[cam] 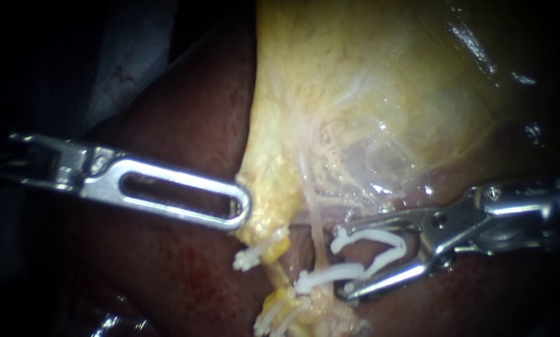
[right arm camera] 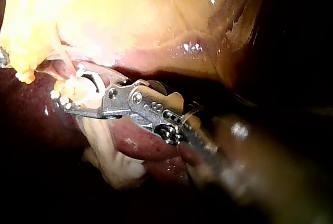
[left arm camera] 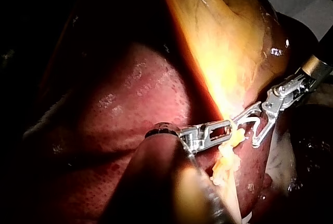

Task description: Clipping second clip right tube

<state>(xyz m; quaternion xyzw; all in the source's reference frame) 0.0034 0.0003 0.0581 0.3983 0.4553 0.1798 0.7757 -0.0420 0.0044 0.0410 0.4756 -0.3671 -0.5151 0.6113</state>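
Observation:
The yellow gallbladder (cam: pixel 367 81) hangs over the dark red liver (cam: pixel 186 125). My left instrument (cam: pixel 241 209) comes in from the left, its slotted jaws shut on the gallbladder's lower edge. A thin pale tube (cam: pixel 317 228), the right tube, runs down from there with one closed white clip (cam: pixel 326 276) across it. My right instrument (cam: pixel 342 262) holds a white clip (cam: pixel 386 240) between its wide-set jaws, the tips just right of that tube, above the closed clip. In the left wrist view both instruments (left arm camera: pixel 226 129) (left arm camera: pixel 255 125) meet at the same spot.
Three more white clips (cam: pixel 248 259) (cam: pixel 273 318) sit on yellow tissue left of the right tube. In the right wrist view, pale tissue (right arm camera: pixel 112 156) hangs below my right instrument's jaws (right arm camera: pixel 78 96) and liver (right arm camera: pixel 140 143) lies under the shaft.

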